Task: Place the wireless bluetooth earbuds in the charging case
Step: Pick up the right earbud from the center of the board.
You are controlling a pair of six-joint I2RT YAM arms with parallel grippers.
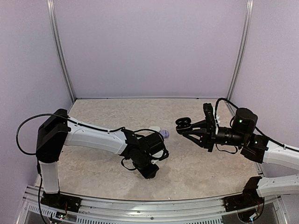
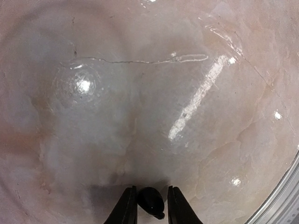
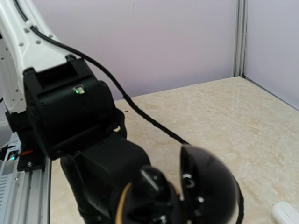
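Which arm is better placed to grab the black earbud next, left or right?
Left. The left gripper brackets the black earbud, with a finger close on each side. The right gripper is occupied, holding the open black case.

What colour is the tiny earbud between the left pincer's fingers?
The earbud is glossy black, clearest in the left wrist view.

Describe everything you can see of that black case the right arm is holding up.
The black charging case is a small, glossy, pebble-shaped shell, plastic by its look. It is hinged open, the domed half standing up. The right gripper pinches it clear of the table, right of centre, and nothing else touches it. What lies inside cannot be seen.
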